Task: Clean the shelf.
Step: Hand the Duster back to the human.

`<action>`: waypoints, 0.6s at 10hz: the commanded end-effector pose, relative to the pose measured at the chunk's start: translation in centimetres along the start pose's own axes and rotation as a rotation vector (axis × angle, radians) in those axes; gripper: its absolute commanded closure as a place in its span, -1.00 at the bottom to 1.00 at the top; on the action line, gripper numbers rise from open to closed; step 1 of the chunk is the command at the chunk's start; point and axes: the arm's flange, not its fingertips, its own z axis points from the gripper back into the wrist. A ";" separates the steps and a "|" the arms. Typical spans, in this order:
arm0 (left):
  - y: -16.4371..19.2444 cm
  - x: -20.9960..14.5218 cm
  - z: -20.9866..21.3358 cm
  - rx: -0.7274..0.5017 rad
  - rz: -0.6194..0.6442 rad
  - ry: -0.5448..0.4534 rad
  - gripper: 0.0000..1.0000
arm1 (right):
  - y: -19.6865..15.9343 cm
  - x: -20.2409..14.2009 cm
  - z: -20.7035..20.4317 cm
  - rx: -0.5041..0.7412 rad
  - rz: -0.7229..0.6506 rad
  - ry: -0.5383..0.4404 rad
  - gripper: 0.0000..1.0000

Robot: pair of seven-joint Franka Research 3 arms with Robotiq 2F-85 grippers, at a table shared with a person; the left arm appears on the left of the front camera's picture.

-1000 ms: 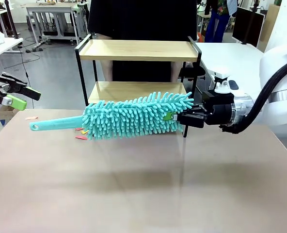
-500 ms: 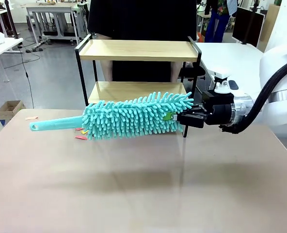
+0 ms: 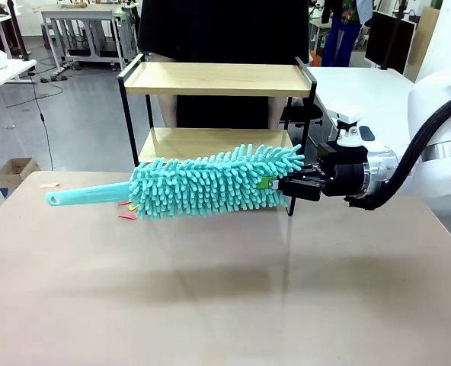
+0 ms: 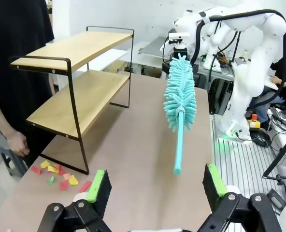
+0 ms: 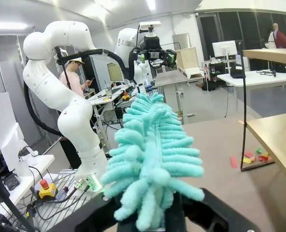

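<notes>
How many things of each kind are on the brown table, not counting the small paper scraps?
Shelf: 1
Duster, held above the table by the right gripper: 1
Total: 2

Left hand [image 4: 155,186] gone from front view's edge

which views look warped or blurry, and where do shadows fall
Front view: sharp, evenly lit; the duster casts a soft shadow on the table. Left wrist view: wide-angle bending tilts the shelf, with the left end effector soft at the bottom. Right wrist view: near fibres blurred, ceiling lights glare.
</notes>
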 end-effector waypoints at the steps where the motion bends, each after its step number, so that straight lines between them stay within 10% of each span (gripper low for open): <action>1: -0.5 0.3 0.1 -0.008 0.001 -0.007 -1.00 | 0.0 0.0 0.0 0.000 0.000 0.000 0.67; 6: -0.5 0.3 0.1 -0.008 0.001 -0.007 -1.00 | 5.4 12.4 4.0 -0.161 0.212 -0.298 0.67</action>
